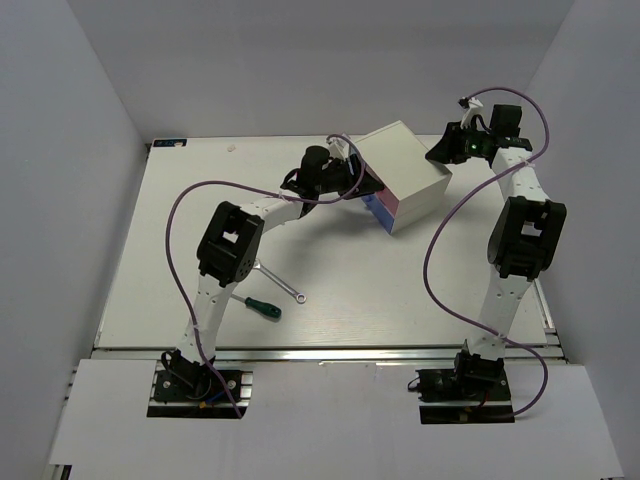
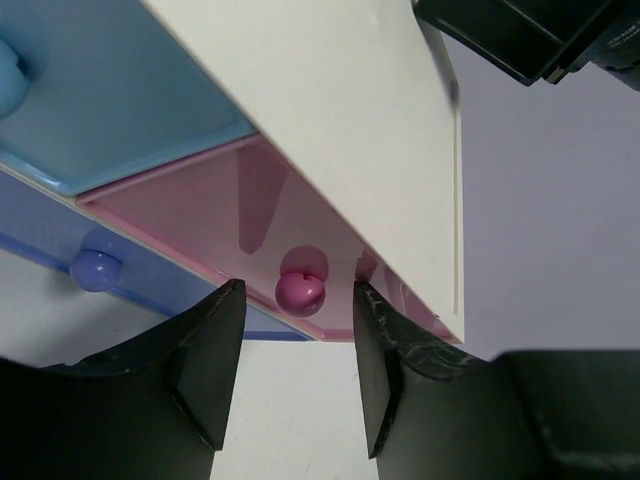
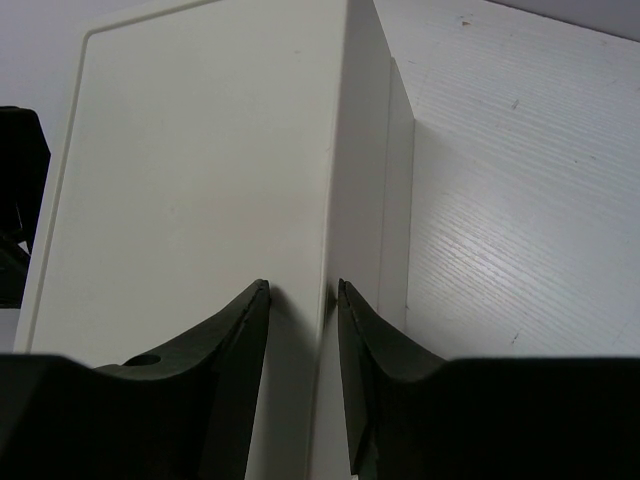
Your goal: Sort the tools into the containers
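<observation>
The white cabinet [image 1: 405,170] stands at the back of the table, its drawers facing left. My left gripper [image 1: 352,183] is open at the drawer front. In the left wrist view its fingertips [image 2: 232,300] flank the pink knob [image 2: 300,291] of the pink drawer [image 2: 190,215] without gripping it. The light blue drawer [image 2: 110,100] is beside it. My right gripper [image 1: 441,150] straddles the cabinet's far top edge [image 3: 335,200], jaws narrowed against it. The silver wrench [image 1: 282,283] and green-handled screwdriver [image 1: 260,305] lie on the table near the left arm. The two mini screwdrivers are out of view.
A darker blue drawer with a round knob [image 2: 97,270] sits below the pink one. The left arm's purple cable [image 1: 180,250] loops over the table's left half. White walls enclose the table [image 1: 340,270] on three sides.
</observation>
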Tool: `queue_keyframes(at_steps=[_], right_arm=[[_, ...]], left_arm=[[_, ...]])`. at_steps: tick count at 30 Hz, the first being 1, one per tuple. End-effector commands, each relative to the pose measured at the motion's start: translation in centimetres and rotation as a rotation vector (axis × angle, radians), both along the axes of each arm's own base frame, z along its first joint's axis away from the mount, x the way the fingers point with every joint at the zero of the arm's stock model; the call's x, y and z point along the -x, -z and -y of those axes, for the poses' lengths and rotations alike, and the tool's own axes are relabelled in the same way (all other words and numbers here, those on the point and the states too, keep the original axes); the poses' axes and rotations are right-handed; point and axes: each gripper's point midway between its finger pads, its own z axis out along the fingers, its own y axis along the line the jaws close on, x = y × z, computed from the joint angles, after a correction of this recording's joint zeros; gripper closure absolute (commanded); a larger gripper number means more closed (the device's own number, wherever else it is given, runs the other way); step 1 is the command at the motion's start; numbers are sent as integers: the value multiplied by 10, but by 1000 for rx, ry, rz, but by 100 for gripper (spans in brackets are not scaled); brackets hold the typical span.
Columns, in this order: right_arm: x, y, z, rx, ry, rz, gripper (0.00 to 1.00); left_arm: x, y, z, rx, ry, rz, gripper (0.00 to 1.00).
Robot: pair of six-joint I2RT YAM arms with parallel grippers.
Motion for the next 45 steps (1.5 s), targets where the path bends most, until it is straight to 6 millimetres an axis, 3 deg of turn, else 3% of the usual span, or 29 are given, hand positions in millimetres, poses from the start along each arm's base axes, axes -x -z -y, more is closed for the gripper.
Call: queue_keyframes(at_steps=[1,9,21,28,35,41,42,45], right_arm=[[17,50,5,21,21,-166,61],[19,53,4,18,20,-176,61],[16,60,10,47,52,-190,62],[15,64,13,69,68,-194,62],[13,71,22,105,103,-213,62],[14,74,24,120,109,-219,62],[14,75,26,121,112,-221,62],[14,75,26,122,113,-224,62]], left_arm=[[2,-21,6,20,12,36,45],[0,-19,12,21,14,32,49],[8,-21,11,8,32,40,71],[10,-22,-12,-12,-8,40,75],[7,-15,-54,-75,-73,44,75],[33,-8,-82,-141,-65,39,75],[38,-14,-85,-139,-66,48,74],[53,-1,-94,-170,-64,25,73]])
